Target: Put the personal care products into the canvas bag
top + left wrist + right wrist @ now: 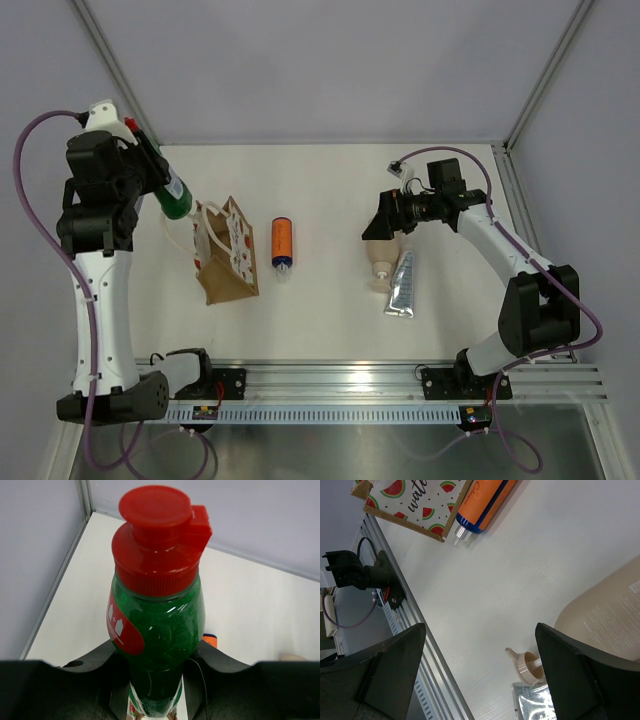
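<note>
My left gripper [160, 178] is shut on the green bottle [177, 204] and holds it in the air just left of the canvas bag [226, 252]. In the left wrist view the green bottle [157, 625] fills the frame, red cap up, between my gripper [155, 682]. The orange bottle [283, 242] lies right of the bag. My right gripper [385, 226] is open above the beige bottle [379, 266], with the silver tube [403, 285] beside it. The right wrist view shows the open gripper [480, 675], beige bottle [607, 610], tube [536, 706], orange bottle [482, 500] and bag [415, 502].
An aluminium rail [340, 378] runs along the table's near edge. White enclosure walls and a metal frame post [545, 75] stand at the back and sides. The left arm's base [185, 372] sits at the near left.
</note>
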